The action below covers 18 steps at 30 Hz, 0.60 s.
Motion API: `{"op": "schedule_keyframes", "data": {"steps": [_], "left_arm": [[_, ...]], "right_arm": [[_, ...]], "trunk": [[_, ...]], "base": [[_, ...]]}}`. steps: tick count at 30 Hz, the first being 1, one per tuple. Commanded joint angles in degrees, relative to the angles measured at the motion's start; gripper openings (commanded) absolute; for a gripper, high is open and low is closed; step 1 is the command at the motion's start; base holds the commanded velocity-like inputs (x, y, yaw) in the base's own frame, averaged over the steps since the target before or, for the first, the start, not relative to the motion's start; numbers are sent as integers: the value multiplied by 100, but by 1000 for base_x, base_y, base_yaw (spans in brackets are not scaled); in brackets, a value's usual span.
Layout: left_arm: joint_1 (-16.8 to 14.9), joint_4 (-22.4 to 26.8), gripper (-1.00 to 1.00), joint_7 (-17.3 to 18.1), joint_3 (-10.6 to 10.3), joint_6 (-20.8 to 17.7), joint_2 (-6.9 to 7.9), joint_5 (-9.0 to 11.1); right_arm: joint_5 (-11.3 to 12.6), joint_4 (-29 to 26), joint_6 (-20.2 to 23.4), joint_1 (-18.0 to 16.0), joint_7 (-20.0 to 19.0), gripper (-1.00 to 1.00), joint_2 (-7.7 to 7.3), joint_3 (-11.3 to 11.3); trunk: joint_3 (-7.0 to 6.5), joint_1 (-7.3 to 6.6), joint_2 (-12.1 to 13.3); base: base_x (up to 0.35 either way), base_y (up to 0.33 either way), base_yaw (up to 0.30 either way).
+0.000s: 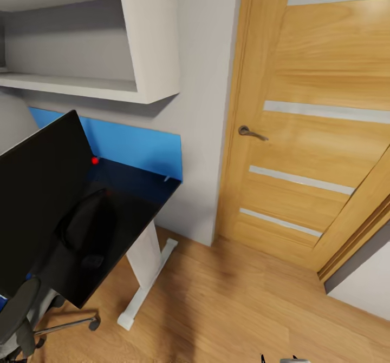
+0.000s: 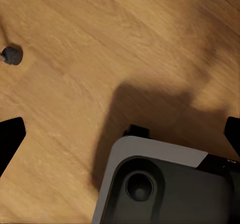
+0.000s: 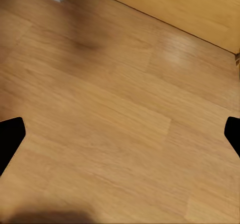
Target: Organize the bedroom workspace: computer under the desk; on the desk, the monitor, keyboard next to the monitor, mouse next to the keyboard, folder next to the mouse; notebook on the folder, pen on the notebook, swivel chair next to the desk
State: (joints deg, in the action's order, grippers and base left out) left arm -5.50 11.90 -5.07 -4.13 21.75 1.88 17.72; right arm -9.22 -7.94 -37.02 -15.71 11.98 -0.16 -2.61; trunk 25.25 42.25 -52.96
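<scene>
Monitor (image 1: 38, 200) is seen standing on the dark worktop (image 1: 141, 190), left of the door (image 1: 314, 119); judged heavy, rigid, fragile, best gripped at side edges. Left hand (image 2: 120, 134) and right hand (image 3: 120, 134) are spread wide, nothing held.

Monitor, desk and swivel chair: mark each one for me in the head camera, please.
monitor (image 1: 43, 190), head view, middle of its dark screen.
desk (image 1: 142, 198), head view, bare dark top near its right edge.
swivel chair (image 1: 19, 311), head view, grey backrest at lower left.
</scene>
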Motion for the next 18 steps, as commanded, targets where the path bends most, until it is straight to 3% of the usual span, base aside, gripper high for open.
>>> {"op": "schedule_keyframes", "data": {"steps": [1, 12, 18], "left_arm": [[-4, -3, 100, -30, -45, 18, 3, 30], [-4, -3, 100, -30, -44, 30, 4, 25], [-4, -3, 100, -30, -44, 31, 3, 21]], "right_arm": [[-61, 3, -12, -2, 33, 100, 1, -24], [-70, 0, -16, -2, 40, 100, 7, -21], [-71, 2, -16, -2, 40, 100, 5, -21]], "trunk": [[10, 0, -4], [61, 0, -4], [87, 0, -4]], "base": [[0, 0, 260], [-3, 0, 260], [-222, 0, 258]]}}
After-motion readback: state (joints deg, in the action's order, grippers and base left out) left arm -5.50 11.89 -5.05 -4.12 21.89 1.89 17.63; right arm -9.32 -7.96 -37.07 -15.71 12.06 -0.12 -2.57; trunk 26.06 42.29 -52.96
